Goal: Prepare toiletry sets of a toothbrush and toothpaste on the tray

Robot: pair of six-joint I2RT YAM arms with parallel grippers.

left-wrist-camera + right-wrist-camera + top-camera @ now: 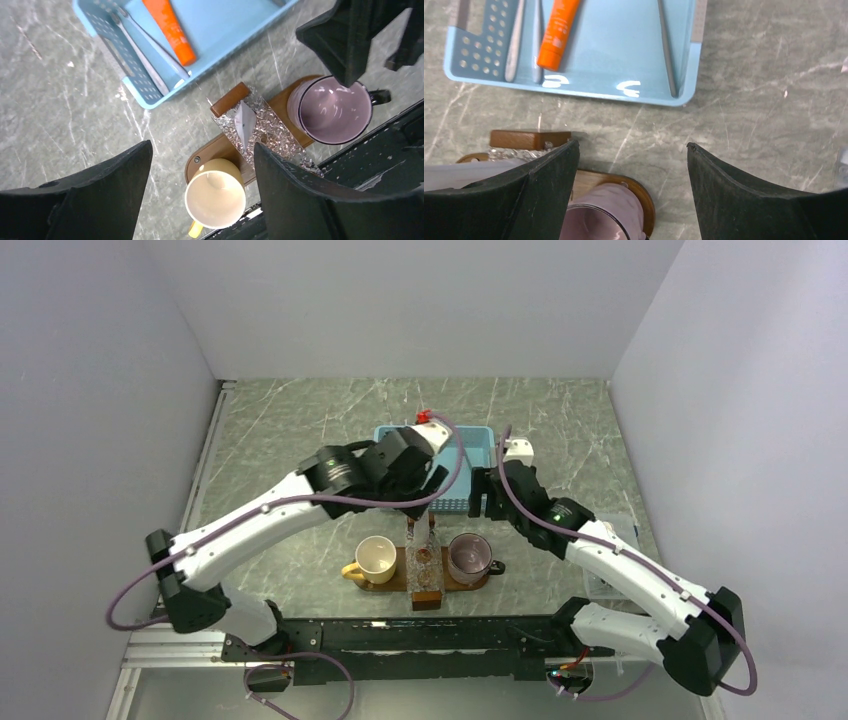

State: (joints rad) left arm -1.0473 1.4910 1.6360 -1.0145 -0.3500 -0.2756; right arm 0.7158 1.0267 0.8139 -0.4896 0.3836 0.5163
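The dark-brown wooden tray (395,583) lies near the arms and carries a yellow cup (377,557), a purple cup (469,557) and a clear box (425,575) between them. Pale-blue toothbrushes (154,42) and an orange toothpaste tube (170,30) lie in the light-blue basket (478,445). They also show in the right wrist view, toothbrushes (515,45) beside the tube (558,32). My left gripper (201,146) is open and empty above the tray's middle. My right gripper (632,146) is open and empty over the table between the basket (574,90) and the purple cup (599,215).
The clear box (255,127) has a wooden block at one end and a white flat item inside. One more toothbrush (666,50) lies along the basket's right wall. Grey walls stand close on both sides. My right gripper's fingers (360,35) hang over the table between the basket and the purple cup (332,110).
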